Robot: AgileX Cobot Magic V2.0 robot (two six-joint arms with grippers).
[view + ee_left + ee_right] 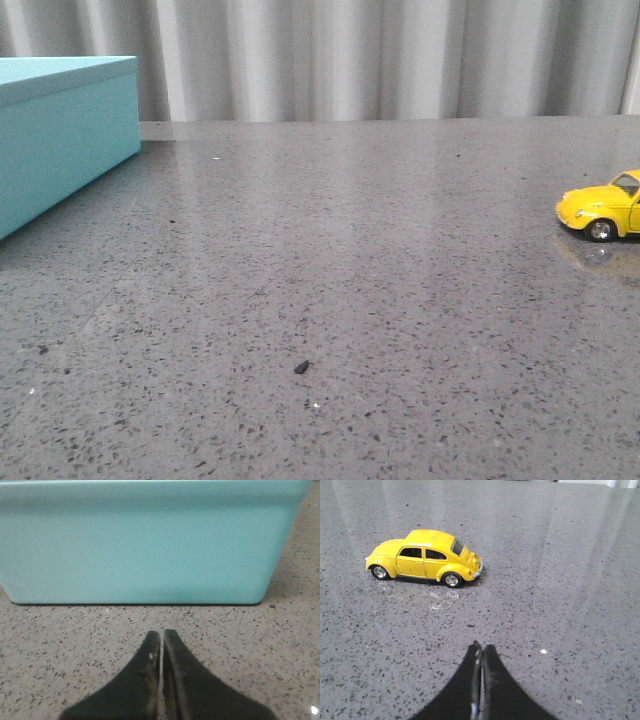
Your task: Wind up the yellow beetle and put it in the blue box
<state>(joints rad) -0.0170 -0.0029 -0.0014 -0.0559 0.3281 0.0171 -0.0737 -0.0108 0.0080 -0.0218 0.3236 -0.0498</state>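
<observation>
The left gripper (161,635) has its two black fingers (142,672) pressed together, tip against tip, with only a thin seam showing between them, and nothing is held. Ahead of those closed tips, past a strip of bare speckled grey tabletop (60,645), stands the blue box (140,545), its long turquoise side facing the fingers and its lid edge running as a faint band along the upper wall; the box rests flat on the table and is apart from the fingertips. The right gripper (481,650) is likewise closed, its dark fingers (497,685) meeting along a narrow line and gripping nothing. The yellow beetle (425,557) sits on its four wheels beyond these fingertips and off to one side of their line, well clear of them, showing its flank with dark side windows, silver hubcaps and a chrome rear bumper; a faint reflection of it lies on the glossy surface beneath. In the front view the beetle appears at the far right edge of the table, partly cut off by the frame, while the box occupies the far left corner, so the two are well apart across the grey top. A small dark crumb (301,367) lies on the table nearer the camera, and pale pleated curtains (350,55) hang behind the table.
</observation>
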